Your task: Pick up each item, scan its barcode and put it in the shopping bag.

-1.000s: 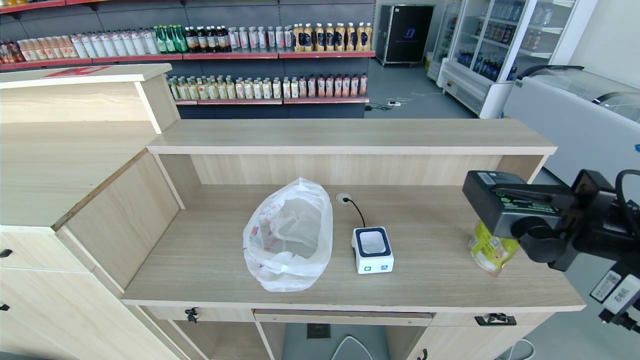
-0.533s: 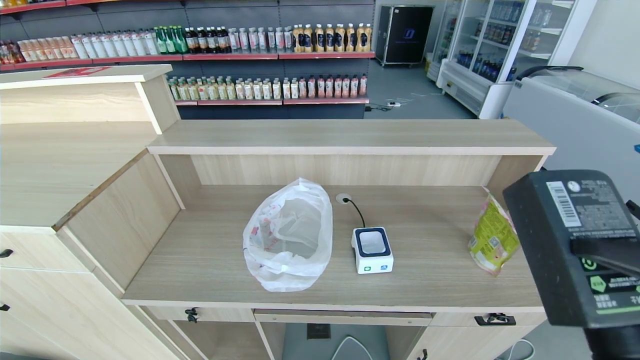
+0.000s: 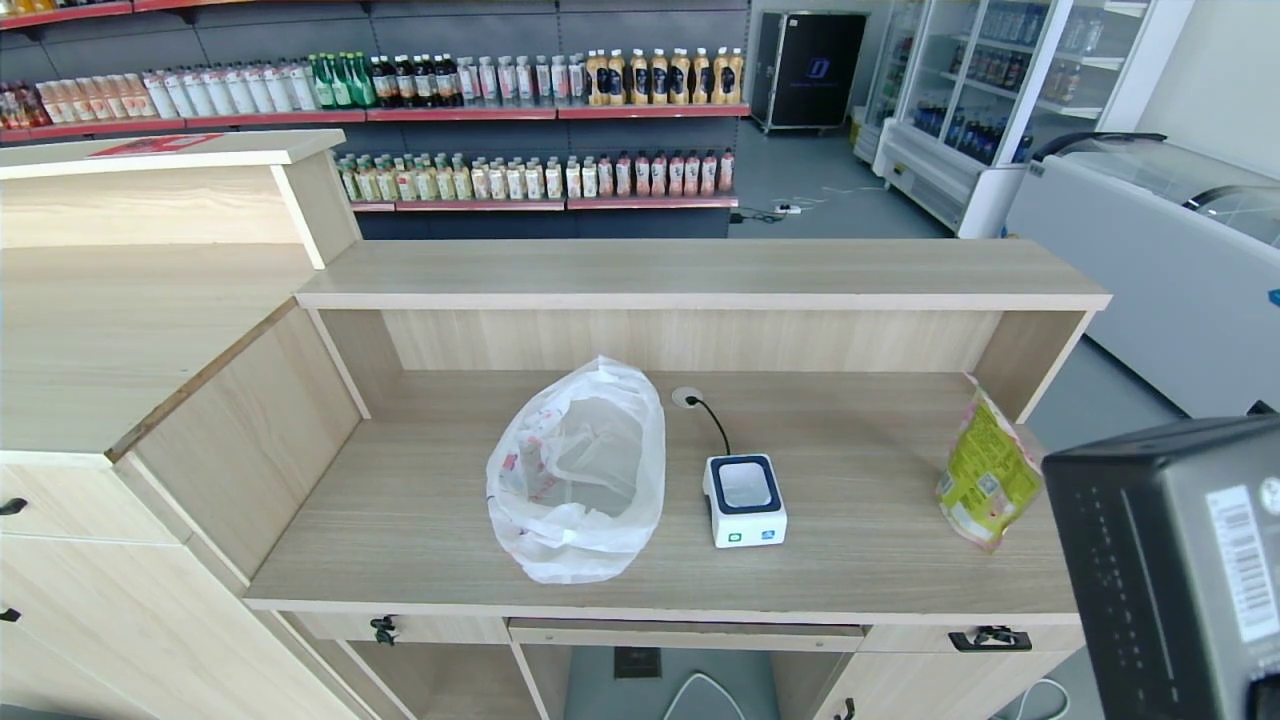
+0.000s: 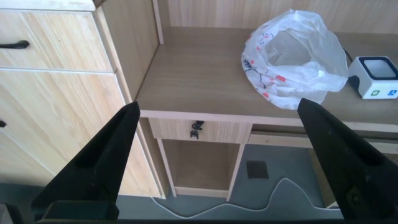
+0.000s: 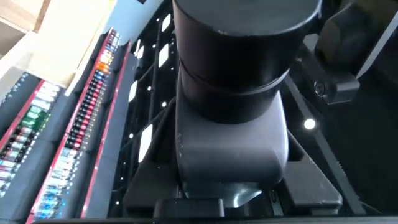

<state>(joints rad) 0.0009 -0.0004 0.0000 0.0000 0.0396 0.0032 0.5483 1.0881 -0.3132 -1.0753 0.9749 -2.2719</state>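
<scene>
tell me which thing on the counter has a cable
The white scanner in the middle: a black cable leaves its back. The shopping bag and green pouch have none.

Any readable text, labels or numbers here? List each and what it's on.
No text here is legible.
Barcode sticker on the right arm's black casing: print too small.
Green snack pouch: print too small.
Shopping bag: red print, blurred.
Scanner: two small front icons, no words.
Shelf bottles: labels too small.

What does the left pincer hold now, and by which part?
Nothing. The left pincer is open and empty.
</scene>
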